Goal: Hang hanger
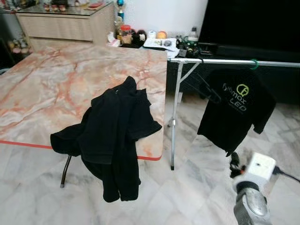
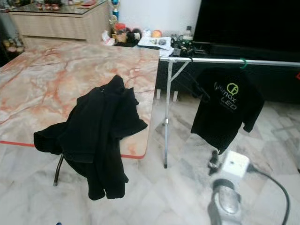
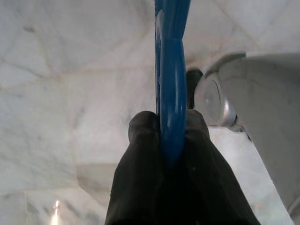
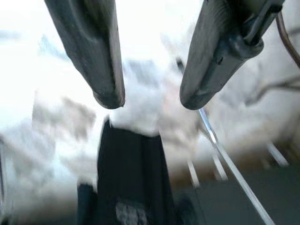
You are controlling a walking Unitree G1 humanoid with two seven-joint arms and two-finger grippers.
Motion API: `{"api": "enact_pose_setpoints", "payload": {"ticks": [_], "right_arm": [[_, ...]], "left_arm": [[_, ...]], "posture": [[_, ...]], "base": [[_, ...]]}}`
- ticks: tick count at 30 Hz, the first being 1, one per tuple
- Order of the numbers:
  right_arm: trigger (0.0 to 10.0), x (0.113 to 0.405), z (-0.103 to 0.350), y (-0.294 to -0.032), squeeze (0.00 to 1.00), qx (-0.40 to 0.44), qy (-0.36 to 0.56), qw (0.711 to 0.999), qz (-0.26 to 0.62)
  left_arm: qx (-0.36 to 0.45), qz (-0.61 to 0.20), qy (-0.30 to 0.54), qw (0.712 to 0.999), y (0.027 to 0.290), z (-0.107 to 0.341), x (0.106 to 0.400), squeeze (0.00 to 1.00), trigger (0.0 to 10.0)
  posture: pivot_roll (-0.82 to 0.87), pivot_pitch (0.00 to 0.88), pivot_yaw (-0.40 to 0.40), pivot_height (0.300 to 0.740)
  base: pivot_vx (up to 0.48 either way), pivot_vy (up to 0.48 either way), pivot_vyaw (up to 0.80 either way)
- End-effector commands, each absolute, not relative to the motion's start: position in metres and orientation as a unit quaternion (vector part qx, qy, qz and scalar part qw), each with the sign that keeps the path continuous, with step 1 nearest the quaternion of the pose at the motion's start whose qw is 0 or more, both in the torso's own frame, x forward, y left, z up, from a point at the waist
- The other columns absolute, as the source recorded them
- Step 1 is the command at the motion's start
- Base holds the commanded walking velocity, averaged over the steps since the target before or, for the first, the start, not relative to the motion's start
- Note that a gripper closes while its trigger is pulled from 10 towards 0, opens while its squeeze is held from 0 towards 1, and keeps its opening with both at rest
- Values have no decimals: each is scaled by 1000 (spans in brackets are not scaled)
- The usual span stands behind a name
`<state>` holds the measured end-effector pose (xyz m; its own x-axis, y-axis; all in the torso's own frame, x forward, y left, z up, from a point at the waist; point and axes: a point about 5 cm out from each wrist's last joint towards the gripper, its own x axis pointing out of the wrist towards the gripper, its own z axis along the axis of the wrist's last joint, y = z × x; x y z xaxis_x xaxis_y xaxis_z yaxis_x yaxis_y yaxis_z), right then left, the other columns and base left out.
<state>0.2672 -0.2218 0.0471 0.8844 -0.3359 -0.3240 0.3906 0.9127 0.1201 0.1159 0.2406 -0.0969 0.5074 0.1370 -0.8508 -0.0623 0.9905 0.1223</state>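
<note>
A blue hanger (image 3: 172, 70) is pinched between the black fingers of my left gripper (image 3: 166, 122), held over the pale marble floor. A silver clothes rail (image 1: 225, 61) stands to the right of the table, carrying a black T-shirt (image 1: 236, 110) on a green hook (image 1: 253, 63). A black hanger (image 1: 202, 88) also hangs near the rail's left end. My right gripper (image 4: 152, 101) is open with nothing between its fingers, and it points toward the rail and shirt. The right arm (image 1: 251, 187) rises at the lower right, below the shirt.
A black garment (image 1: 112, 136) is draped over the near corner of the marble-patterned table (image 1: 56, 84). Behind it are a low cabinet (image 1: 65, 21), a cluttered shelf (image 1: 159, 40) and a dark screen (image 1: 253, 23). A cable (image 2: 272, 183) trails from the right arm.
</note>
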Motion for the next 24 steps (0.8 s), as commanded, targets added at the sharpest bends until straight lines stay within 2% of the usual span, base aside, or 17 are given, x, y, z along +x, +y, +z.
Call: {"api": "enact_pose_setpoints", "payload": {"ticks": [1,3,8,11,14,16,20,24], "right_arm": [[10000,260,30,-234,0,80,179,960,-200],[10000,258,20,-234,0,67,197,960,-187],[10000,228,-34,-224,0,11,316,941,-122],[10000,211,-51,-220,0,21,358,926,-118],[10000,204,-56,-219,0,26,373,920,-119],[10000,185,-73,-216,0,32,410,903,-124],[10000,169,-83,-214,0,37,430,893,-127],[10000,164,-86,-214,0,35,438,889,-129]], "left_arm": [[41,51,497,865,239,-98,115,0,10000],[41,50,496,866,239,-97,116,0,10000],[43,48,492,868,239,-97,119,0,10000],[45,48,492,868,240,-96,119,0,10000],[46,49,491,868,240,-96,120,0,10000],[52,51,490,869,242,-95,121,0,10000],[56,48,489,869,242,-95,122,0,10000],[58,43,487,870,241,-94,124,0,10000]], "posture": [[-11,99,-26,721],[-14,95,-23,721],[-15,82,-16,721],[-10,74,-14,721],[-7,73,-13,721],[-11,66,-5,721],[-9,64,-2,721],[-9,65,-2,721]], "base": [[0,-266,0],[0,-266,0],[0,-268,0],[0,-269,0],[0,-264,0],[0,-268,0],[0,-266,0],[0,-268,0]]}}
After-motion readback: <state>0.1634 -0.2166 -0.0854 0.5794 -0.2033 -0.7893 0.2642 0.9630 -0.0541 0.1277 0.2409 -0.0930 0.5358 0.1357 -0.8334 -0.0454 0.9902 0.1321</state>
